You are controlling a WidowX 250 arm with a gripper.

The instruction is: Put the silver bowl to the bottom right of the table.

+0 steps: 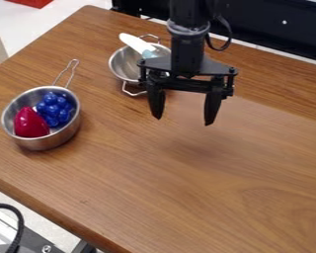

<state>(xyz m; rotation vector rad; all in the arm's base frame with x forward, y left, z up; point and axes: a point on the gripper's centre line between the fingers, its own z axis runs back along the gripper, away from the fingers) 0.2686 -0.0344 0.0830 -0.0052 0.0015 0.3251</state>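
My gripper (183, 118) hangs over the upper middle of the wooden table (207, 197), its two fingers apart and nothing between them. Behind it and to its left stands a silver bowl (124, 65) with two wire handles, partly covered by the gripper's body. A white and light-blue utensil (138, 44) lies in that bowl. At the left stands a silver pan (69, 129) with one long wire handle; it holds a red object (30, 123) and a bunch of blue balls (54, 108).
A black panel (279, 24) runs along the table's far edge. The table's front edge slants from the left side down to the bottom middle. A black cable and metal parts are at the lower left corner, beyond that edge.
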